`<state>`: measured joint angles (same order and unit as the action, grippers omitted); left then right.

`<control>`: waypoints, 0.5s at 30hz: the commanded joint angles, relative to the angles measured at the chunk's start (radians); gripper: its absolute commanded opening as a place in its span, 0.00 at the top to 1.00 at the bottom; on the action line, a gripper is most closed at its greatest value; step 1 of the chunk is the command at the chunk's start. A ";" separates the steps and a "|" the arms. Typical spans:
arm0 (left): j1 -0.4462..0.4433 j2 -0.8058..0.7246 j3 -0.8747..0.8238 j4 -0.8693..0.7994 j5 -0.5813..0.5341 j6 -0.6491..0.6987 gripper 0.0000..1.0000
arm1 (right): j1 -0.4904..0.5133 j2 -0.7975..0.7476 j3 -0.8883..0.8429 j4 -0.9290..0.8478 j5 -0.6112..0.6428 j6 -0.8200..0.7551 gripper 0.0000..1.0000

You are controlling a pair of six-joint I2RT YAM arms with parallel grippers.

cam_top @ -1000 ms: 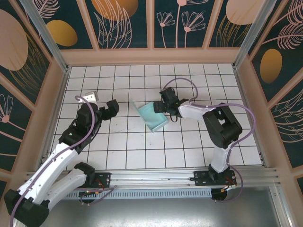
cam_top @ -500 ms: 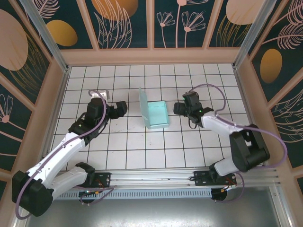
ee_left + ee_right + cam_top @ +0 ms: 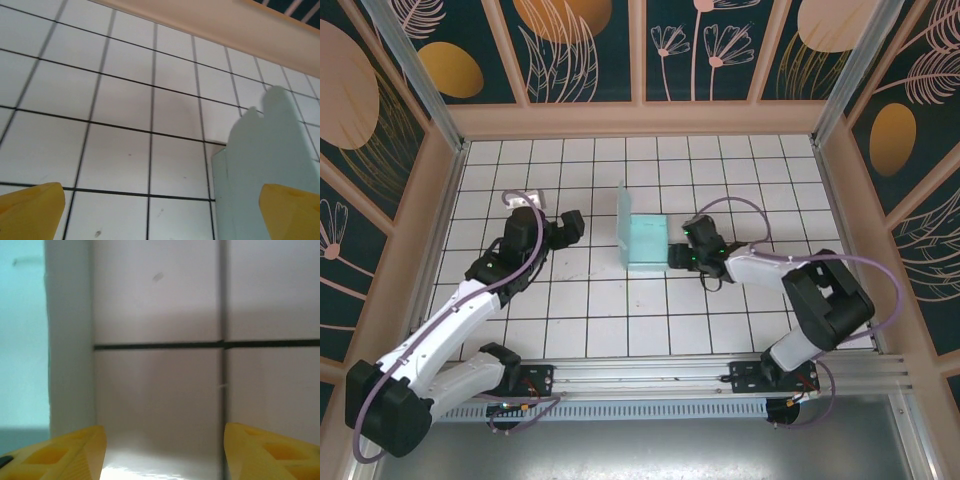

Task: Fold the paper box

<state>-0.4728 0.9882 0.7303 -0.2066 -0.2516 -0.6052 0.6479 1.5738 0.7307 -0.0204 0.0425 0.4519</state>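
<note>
White-tiled bench (image 3: 620,320) offers open room on all but the right side of the paper box (image 3: 647,245), pale teal, near mid-bench, one flap standing upright along its left edge. Left of that flap, with free tiles between, the left hand (image 3: 570,226) gapes wide. Just beside the box's right edge, the right hand (image 3: 677,256) stands parted, gripping nothing

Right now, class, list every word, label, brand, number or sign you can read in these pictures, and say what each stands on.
No text can be read.
The paper box is plain pale teal card, no print.
The tiled table has black grid lines, no writing.
The wall panels bear drawn leaves and flowers, no letters.
Any marks on the arm bases are too small to tell.
</note>
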 commanded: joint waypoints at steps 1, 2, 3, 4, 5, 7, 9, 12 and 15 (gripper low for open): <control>0.005 -0.032 0.027 -0.085 -0.148 -0.092 0.01 | 0.095 0.075 0.076 0.044 -0.008 0.040 0.36; 0.007 -0.037 0.032 -0.104 -0.170 -0.110 0.01 | 0.123 0.097 0.100 0.050 -0.011 0.044 0.36; 0.007 -0.041 0.034 -0.118 -0.184 -0.120 0.01 | 0.144 0.122 0.122 0.060 -0.012 0.047 0.36; 0.007 -0.047 0.034 -0.130 -0.198 -0.130 0.01 | 0.168 0.147 0.149 0.073 -0.014 0.048 0.36; 0.007 -0.054 0.032 -0.137 -0.210 -0.138 0.01 | 0.190 0.169 0.174 0.089 -0.018 0.046 0.35; 0.007 -0.069 0.030 -0.150 -0.225 -0.147 0.01 | 0.222 0.201 0.217 0.099 -0.023 0.029 0.29; 0.008 -0.081 0.030 -0.160 -0.225 -0.150 0.01 | 0.241 0.188 0.224 0.103 -0.001 -0.004 0.24; 0.008 -0.095 0.023 -0.158 -0.204 -0.148 0.01 | 0.228 0.094 0.167 0.108 0.011 -0.070 0.21; 0.008 -0.088 0.003 -0.122 -0.144 -0.105 0.01 | 0.192 -0.015 0.127 0.054 0.002 -0.167 0.22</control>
<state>-0.4709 0.9020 0.7334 -0.3370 -0.4259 -0.7300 0.8703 1.6634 0.8845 0.0563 0.0250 0.3843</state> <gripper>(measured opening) 0.988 0.783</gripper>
